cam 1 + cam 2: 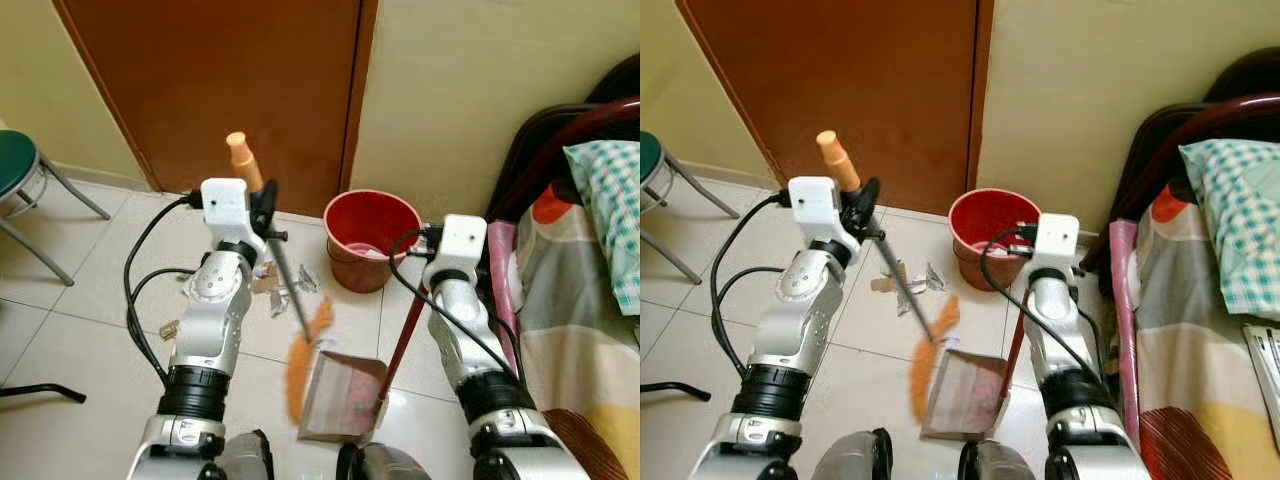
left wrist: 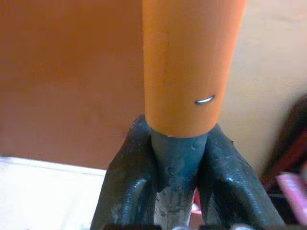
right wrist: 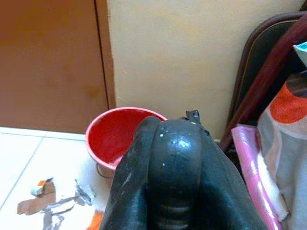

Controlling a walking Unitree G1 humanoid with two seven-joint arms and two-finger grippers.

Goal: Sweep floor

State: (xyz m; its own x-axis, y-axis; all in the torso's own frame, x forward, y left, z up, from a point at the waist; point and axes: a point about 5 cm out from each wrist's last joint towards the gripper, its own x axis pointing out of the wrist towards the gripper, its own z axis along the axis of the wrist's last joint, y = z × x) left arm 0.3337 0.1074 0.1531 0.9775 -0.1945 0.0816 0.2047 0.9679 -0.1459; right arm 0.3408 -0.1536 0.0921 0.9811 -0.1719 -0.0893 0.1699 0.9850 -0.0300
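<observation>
The left hand (image 1: 262, 205) is raised in front of the brown wooden door (image 1: 230, 80), its two black fingers (image 2: 132, 187) pressed onto the grey shaft of a small broom with an orange grip and orange bristles (image 1: 300, 350). The orange grip sticks up above the hand; the shaft slants down from it toward the robot, and the bristles, blurred, hang at the left edge of the dustpan's tray.

The right hand (image 1: 432, 240) sits just right of a round red plastic bucket (image 1: 372, 238), with its fingers (image 3: 175, 167) closed over the rounded black top of the long red handle of a brownish dustpan (image 1: 340, 400). The handle runs down from the hand to the tray, which rests flat on the pale tiled floor (image 1: 90, 300) between the two arms.

Torn scraps of paper and foil (image 1: 285, 285) lie on the tiles beyond the bristles, between the left arm and the bucket. The bucket stands against the cream wall (image 1: 450, 90) beside the door. A green-seated metal stool (image 1: 20, 170) stands off to the left, and a bed with a checked pillow and patterned cover (image 1: 590, 250) lies on the right.
</observation>
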